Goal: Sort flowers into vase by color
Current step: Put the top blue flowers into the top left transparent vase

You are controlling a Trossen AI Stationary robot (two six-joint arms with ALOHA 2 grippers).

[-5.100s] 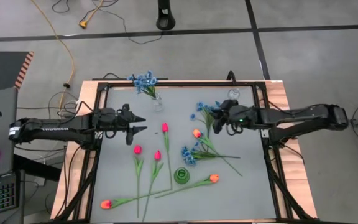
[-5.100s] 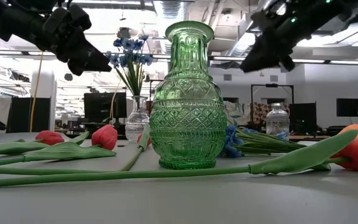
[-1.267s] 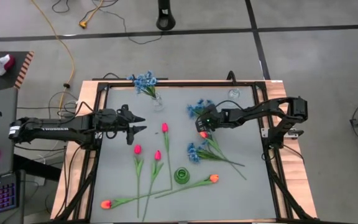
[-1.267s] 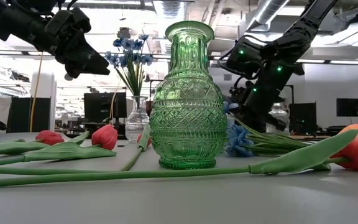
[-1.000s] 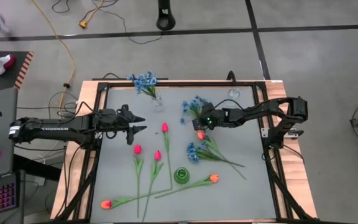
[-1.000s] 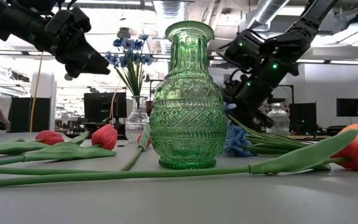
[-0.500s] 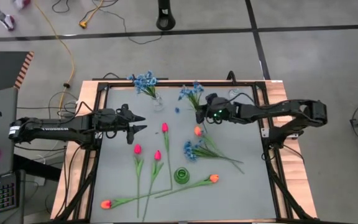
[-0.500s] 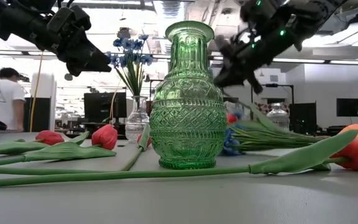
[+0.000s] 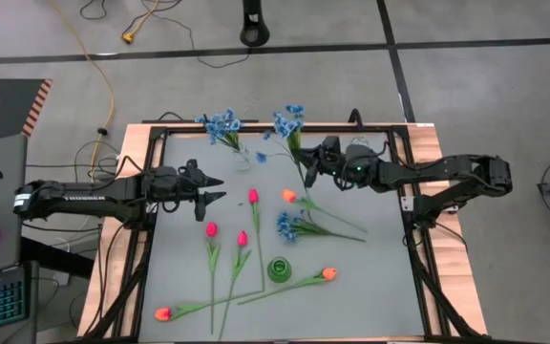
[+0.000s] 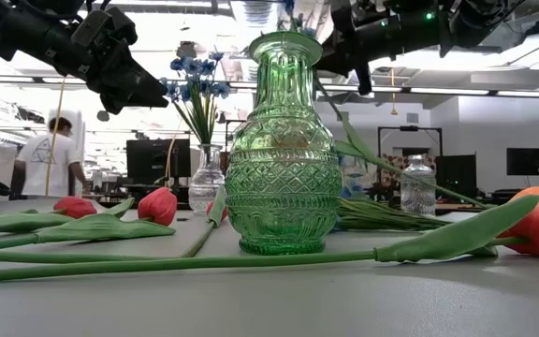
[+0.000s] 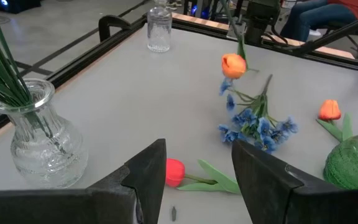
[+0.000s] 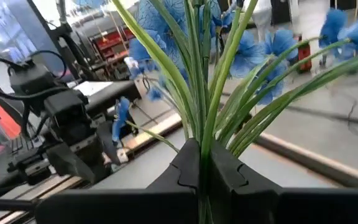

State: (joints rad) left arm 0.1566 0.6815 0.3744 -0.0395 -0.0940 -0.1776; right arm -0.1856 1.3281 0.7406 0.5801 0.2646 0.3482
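The right gripper is clamped tight on the stems of a blue bunch, lifted off the table, blossoms fanning out ahead of the fingers toward the far edge. Just beyond those blossoms, to the gripper's front-left, stands the clear vase, which already holds one blue bunch; judging by colour, that is where the held bunch belongs, so this delivery looks about half made. Beside the gripper, on its far side, a second small clear vase stands near the table's corner and seems empty, though it is small and hard to read from above. Below the gripper on the table lie an orange tulip and another blue bunch, close together. Farther off lie three red tulips, two more orange ones and the green vase, which has no flowers in it. So one bunch is sorted, one is in transit, and seven stems are left. The left gripper waits with fingers partly open over the table's left side, holding nothing.
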